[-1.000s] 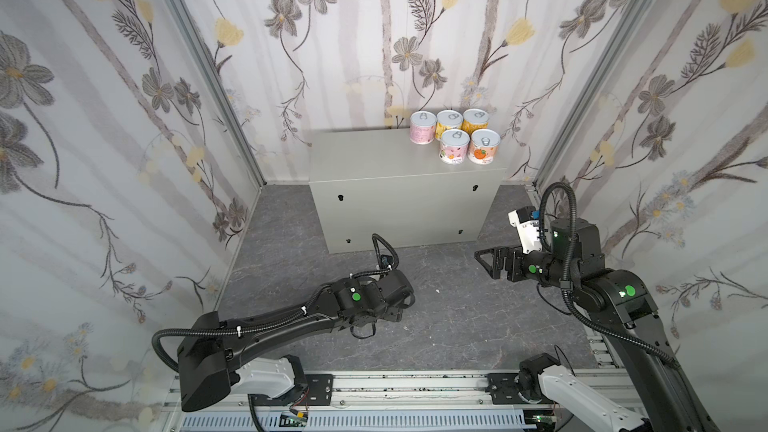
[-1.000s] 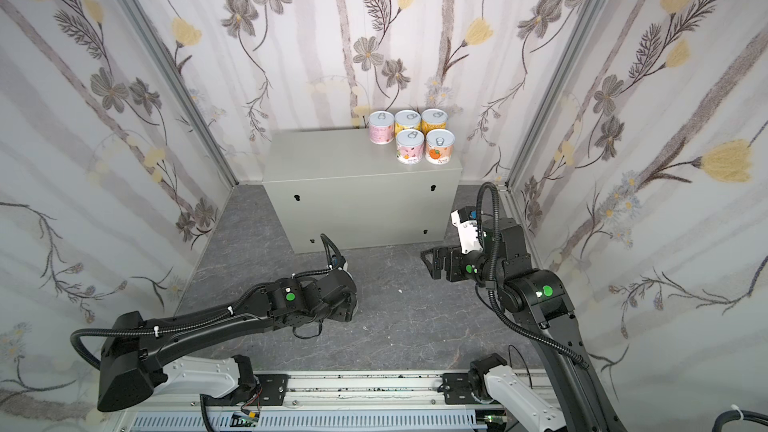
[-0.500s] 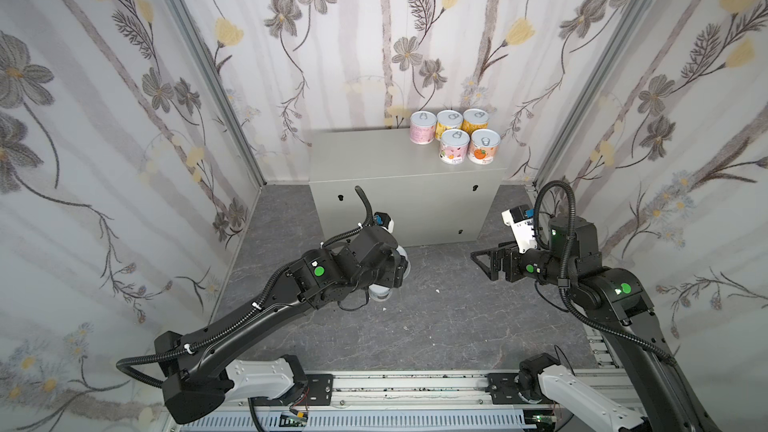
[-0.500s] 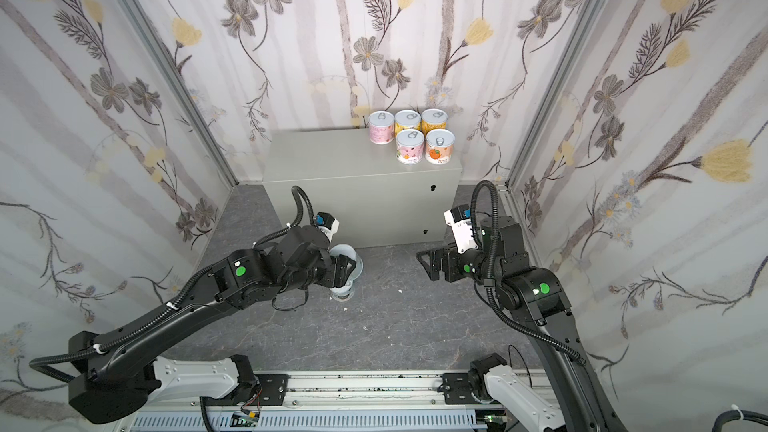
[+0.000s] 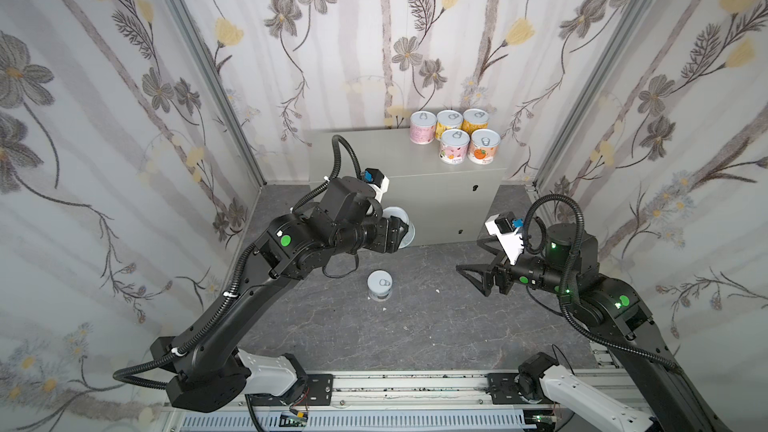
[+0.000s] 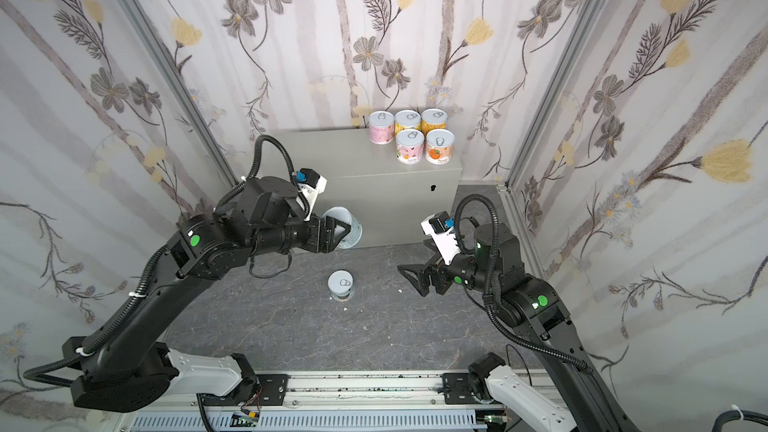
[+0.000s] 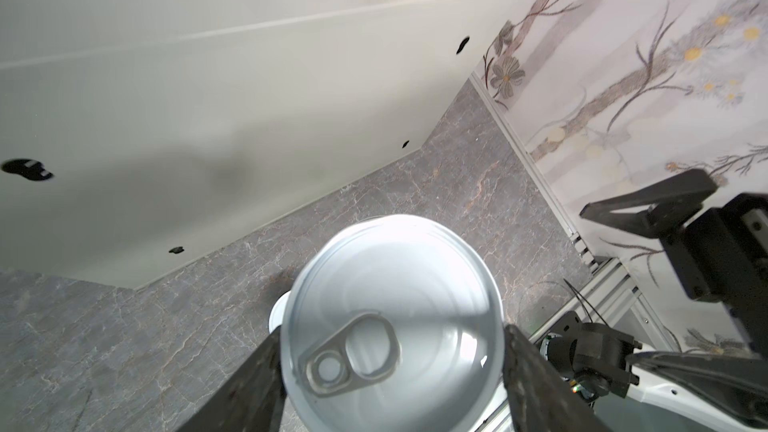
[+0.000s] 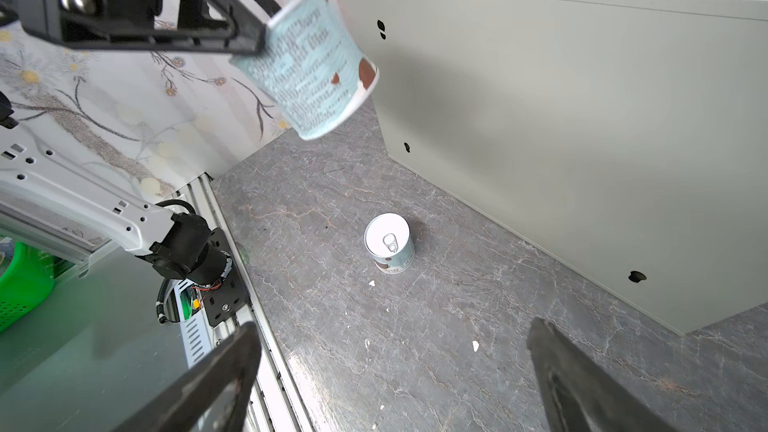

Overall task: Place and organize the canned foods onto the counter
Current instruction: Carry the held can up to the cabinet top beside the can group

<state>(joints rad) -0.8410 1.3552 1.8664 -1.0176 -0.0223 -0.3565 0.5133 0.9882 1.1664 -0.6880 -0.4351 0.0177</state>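
Held in the left gripper (image 7: 395, 371), fingers (image 7: 257, 380) pinched tight on its sides: a blue tin (image 8: 311, 64), clear of the floor (image 5: 415, 326), just in front of the counter (image 5: 365, 155) and below its top edge. Tilted, lid turned back toward the wrist, base angled down toward the counter's front face. By the look of it, needs a lift above that edge first, then a carry over the top.

At the counter's far right corner, on top: five tins (image 5: 454, 145), upright in a tight cluster, with bare top to the left of them.

Well in front of the counter, a floor tin (image 5: 379, 283), upright, lid up, untouched. Right gripper (image 5: 467, 255) spread wide and empty, low in front of the counter's right end, aimed toward that floor tin. Probably the handier arm for it, the left being busy.

Main risk for the blue tin: clipping the counter's front edge while tilted. Best levelled before setting down beside the cluster.
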